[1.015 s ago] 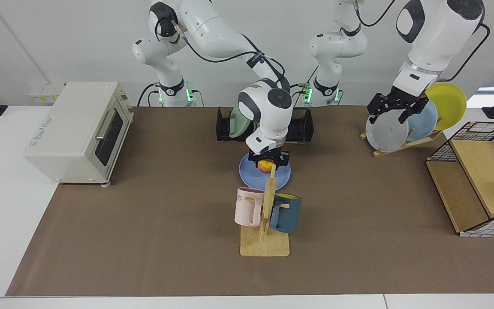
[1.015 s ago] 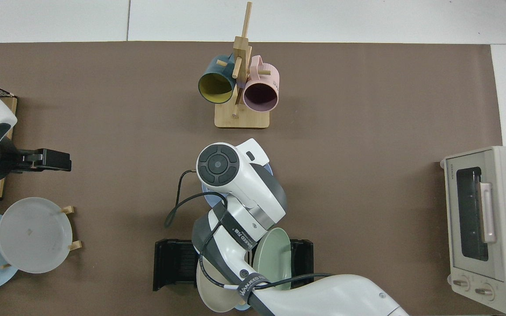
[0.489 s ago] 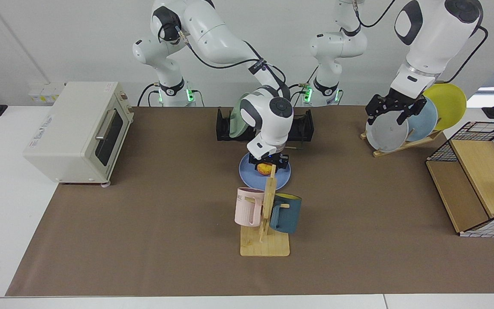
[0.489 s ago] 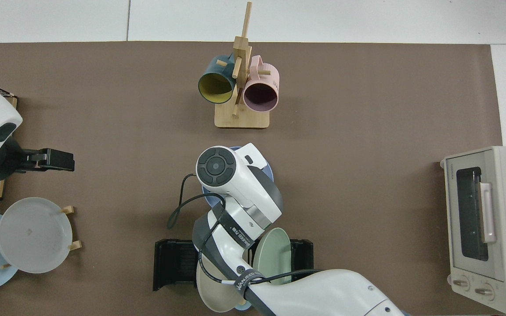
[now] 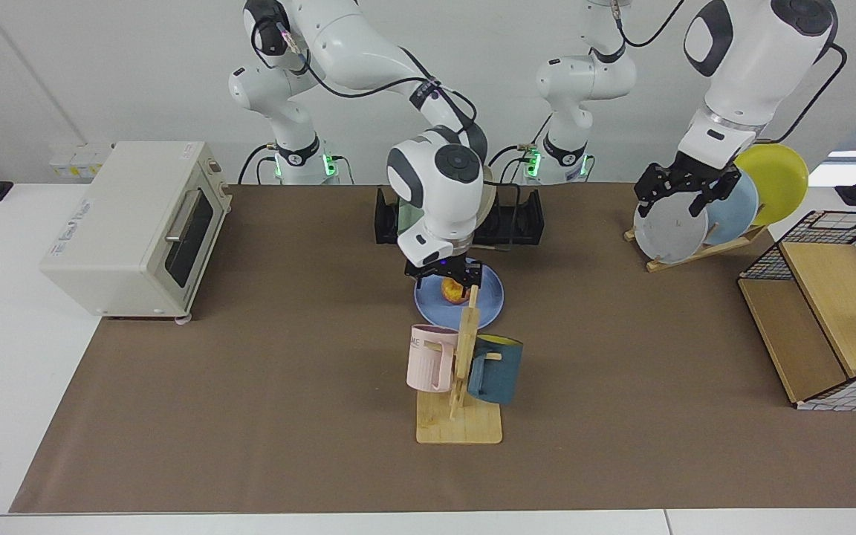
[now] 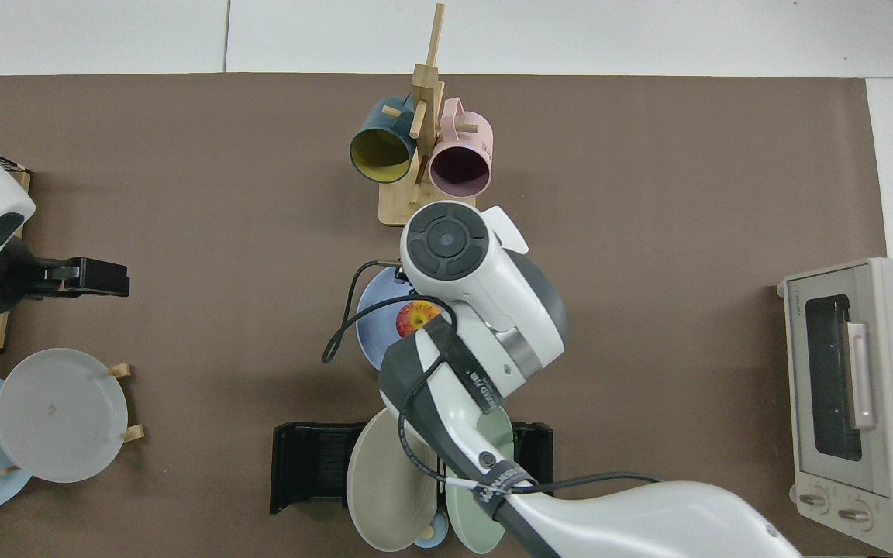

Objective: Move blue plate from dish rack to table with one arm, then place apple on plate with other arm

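Apple (image 6: 416, 317) on flat blue plate (image 6: 375, 333), right gripper (image 5: 443, 276) spread above, left gripper (image 5: 684, 195) apart.

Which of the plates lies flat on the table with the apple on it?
The blue plate, flat on the brown mat before the black dish rack, carries the apple. All other plates stand on edge in racks.

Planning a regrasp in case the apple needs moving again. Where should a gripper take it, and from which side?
Grip the apple across its round sides, coming straight down. It sits free on the flat blue plate, and the mug tree crowds a sideways approach.
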You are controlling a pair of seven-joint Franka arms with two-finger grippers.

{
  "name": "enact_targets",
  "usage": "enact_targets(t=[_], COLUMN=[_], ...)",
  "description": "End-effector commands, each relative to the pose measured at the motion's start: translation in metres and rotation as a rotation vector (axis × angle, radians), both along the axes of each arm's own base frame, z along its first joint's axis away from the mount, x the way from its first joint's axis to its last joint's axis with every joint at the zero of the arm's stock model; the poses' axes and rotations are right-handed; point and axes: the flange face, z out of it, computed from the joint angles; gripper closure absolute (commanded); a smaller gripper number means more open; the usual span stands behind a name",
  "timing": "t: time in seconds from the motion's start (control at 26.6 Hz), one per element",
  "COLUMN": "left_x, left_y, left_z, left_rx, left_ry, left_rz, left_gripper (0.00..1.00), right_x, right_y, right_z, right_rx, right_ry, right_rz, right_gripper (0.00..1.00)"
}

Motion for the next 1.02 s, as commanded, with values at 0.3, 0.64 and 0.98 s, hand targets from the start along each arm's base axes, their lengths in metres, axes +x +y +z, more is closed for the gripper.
enact_targets(t=[0.3, 0.64, 0.98], left_x=[-0.009, -0.015, -0.014], left_y=[0.010, 0.008, 0.006], left_z=[0.043, 0.028, 0.025], left_rx=[0.007, 0.010, 0.008], left_ry=[0.017, 0.051, 0.046], left_rz=[0.003, -0.003, 0.009], left_gripper=[0.00, 0.00, 0.00], right_x=[0.058, 0.065, 0.009], right_y=[-0.206, -0.334, -0.363], right_z=[0.087, 0.108, 0.145], right_rx=[0.056, 0.043, 0.047], right_ry=[0.008, 0.024, -0.024], right_rz=[0.054, 0.207, 0.213], right_gripper=[0.00, 0.00, 0.00])
